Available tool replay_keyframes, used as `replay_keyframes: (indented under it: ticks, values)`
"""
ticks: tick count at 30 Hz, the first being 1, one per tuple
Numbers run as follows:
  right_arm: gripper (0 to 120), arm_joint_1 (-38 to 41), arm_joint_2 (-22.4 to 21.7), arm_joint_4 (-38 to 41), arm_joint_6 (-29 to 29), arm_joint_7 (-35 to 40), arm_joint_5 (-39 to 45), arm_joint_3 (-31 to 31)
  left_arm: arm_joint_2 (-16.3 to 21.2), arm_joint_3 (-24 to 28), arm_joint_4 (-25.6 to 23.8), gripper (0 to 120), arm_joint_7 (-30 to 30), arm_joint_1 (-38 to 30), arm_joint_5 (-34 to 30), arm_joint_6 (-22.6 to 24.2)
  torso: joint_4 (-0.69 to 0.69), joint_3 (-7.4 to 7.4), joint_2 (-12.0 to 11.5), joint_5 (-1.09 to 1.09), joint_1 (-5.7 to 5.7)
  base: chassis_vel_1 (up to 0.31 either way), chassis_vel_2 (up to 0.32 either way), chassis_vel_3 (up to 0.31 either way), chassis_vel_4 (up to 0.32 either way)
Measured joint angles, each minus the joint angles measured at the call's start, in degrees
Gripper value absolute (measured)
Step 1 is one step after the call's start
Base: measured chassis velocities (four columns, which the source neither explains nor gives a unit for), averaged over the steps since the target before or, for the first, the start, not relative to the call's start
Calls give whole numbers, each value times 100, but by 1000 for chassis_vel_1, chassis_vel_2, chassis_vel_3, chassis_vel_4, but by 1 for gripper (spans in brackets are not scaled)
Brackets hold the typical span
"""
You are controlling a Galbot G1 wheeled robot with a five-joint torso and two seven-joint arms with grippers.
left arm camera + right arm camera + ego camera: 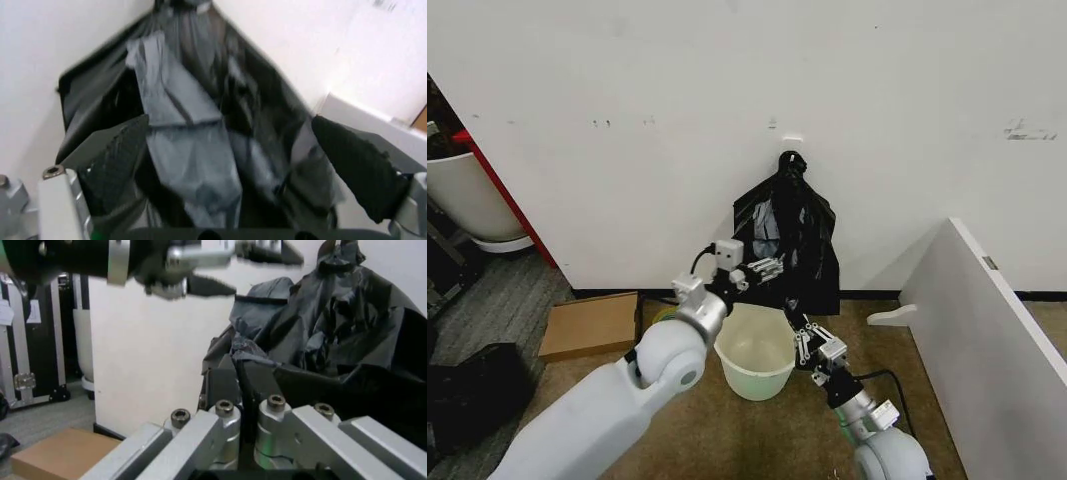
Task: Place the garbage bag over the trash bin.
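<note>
The cream-white trash bin (756,386) stands open-mouthed on the floor by the wall. Behind it, black plastic hangs from a knot (793,165) on a wall hook. Its loose crinkly lower folds, the garbage bag (819,280), reach down to the bin's far rim. My left gripper (767,266) is open right in front of this plastic (253,100), fingers spread on either side of a grey folded strip. At the bin's right rim, my right gripper (799,325) is shut, with its fingertips (233,371) on the bag's lower edge (333,340).
A flat cardboard box (590,325) lies on the floor to the left, near a black case (467,390) and a large white tub (467,200). A slanted white panel (987,330) rises close on the right. The wall is directly behind the bin.
</note>
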Motion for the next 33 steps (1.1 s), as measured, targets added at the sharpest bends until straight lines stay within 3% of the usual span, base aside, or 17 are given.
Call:
replay_keyframes:
  ticks: [6,11,13,17,26,28,33]
  values:
    - [0,-1,5,10,1,-1,5,8,-122,21,1,80,-353,11,134,339,2,0,0,0,0,0,0,0,0]
    - [0,-8,-37,64,-12,-2,78,27,-453,106,239,58,-783,-142,10,595,0,0,0,0,0,0,0,0,0]
    - [0,-10,-36,66,-13,-2,79,30,-469,106,252,56,-802,-151,4,606,0,0,0,0,0,0,0,0,0]
    - [0,-51,-19,70,-1,-3,66,39,-534,106,338,38,-1146,-237,-75,890,1,0,0,0,0,0,0,0,0]
    - [0,-72,-37,121,6,11,96,69,-593,68,385,5,-1303,-268,-154,907,1,0,0,0,0,0,0,0,0]
    - [0,-88,-42,151,-5,25,106,78,-579,39,385,0,-1302,-257,-154,868,0,0,0,-1,0,0,0,0,0]
    - [0,-208,-54,329,-142,152,53,87,-550,-200,344,0,-1272,-117,-146,668,1,0,0,-1,0,0,0,0,0]
